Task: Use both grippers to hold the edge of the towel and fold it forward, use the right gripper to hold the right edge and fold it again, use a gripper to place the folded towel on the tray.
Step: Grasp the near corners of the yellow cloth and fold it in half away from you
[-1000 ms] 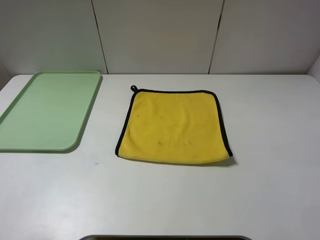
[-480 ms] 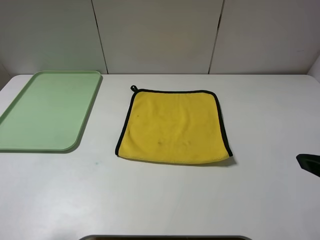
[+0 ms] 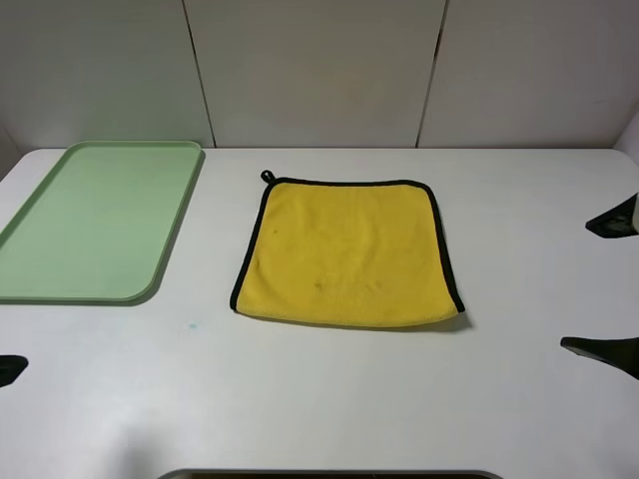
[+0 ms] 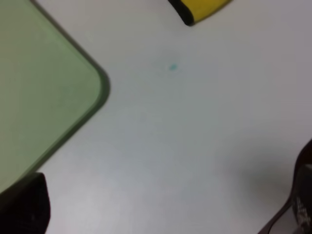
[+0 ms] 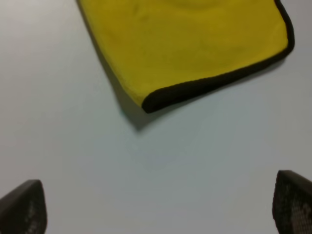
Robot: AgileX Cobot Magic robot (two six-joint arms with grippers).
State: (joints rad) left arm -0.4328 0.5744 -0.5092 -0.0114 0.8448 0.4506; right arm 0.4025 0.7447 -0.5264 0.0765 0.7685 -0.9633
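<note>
– yellow cloth towel with black trim [image 3: 347, 251], where is it lying?
– flat on the white table [image 3: 329, 409], about the middle, well apart from both grippers. its near edge is a rounded yellow fold, black trim runs along the other three sides, and a small black loop [image 3: 267, 177] sticks out at the far left corner.
– and the pale green rectangular tray [image 3: 100, 220]?
– on the table to the left of the towel, near it but not touching.
– right gripper [image 3: 589, 286]?
– at the right edge of the high view, with two dark fingers spread wide, bare table between them and nothing in their grasp. its wrist camera shows the towel's near right corner ahead of the fingers, apart from them.
– left gripper [image 4: 161, 204]?
– low on the left side. the high view catches only one dark fingertip [image 3: 10, 369], nearer the camera than the tray's near edge. in its wrist view the fingers sit at opposite edges, wide apart, holding nothing, with the tray's rounded corner and a small teal speck [image 4: 172, 67] on the table ahead.
</note>
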